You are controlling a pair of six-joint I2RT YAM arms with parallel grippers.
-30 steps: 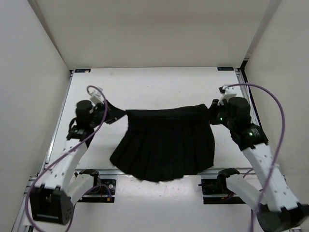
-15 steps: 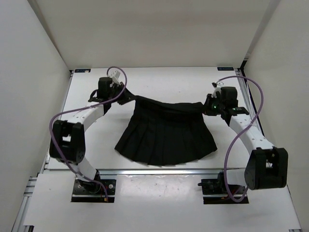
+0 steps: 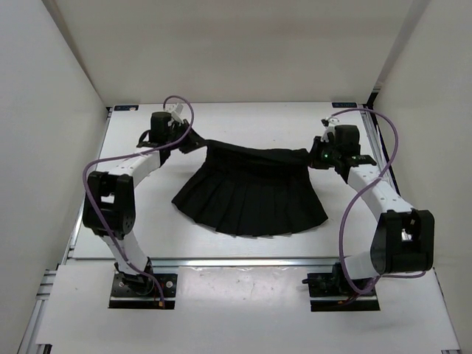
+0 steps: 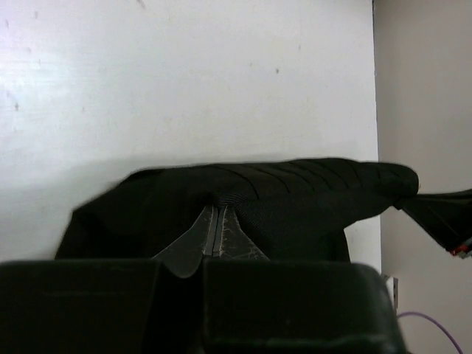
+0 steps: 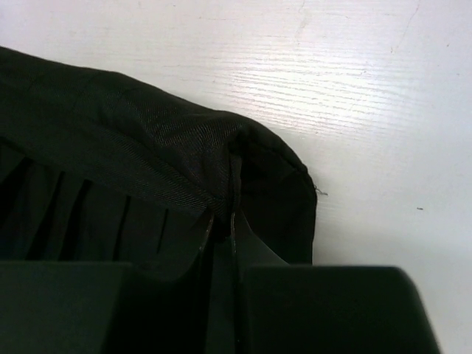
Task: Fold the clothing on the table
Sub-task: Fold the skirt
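The clothing [image 3: 251,195] is a black pleated garment, fanned out on the middle of the white table [image 3: 251,122]. Its straight upper band is stretched between both grippers and its hem points toward the arm bases. My left gripper [image 3: 193,141] is shut on the band's left corner. In the left wrist view the closed fingertips [image 4: 216,210] pinch the fabric [image 4: 295,195]. My right gripper [image 3: 313,157] is shut on the right corner. In the right wrist view its fingertips [image 5: 221,217] clamp a fold of the cloth [image 5: 110,140], which is held above the table [image 5: 369,110].
White walls [image 3: 59,147] close in the table on the left, right and back. A metal rail [image 3: 221,259] runs along the near edge by the arm bases. Purple cables [image 3: 369,192] loop beside each arm.
Both arms have reached away from their bases, dragging the clothing farther onto the table. Its hem, earlier hanging over the near rail, now lies on the table. Both grips stay shut.
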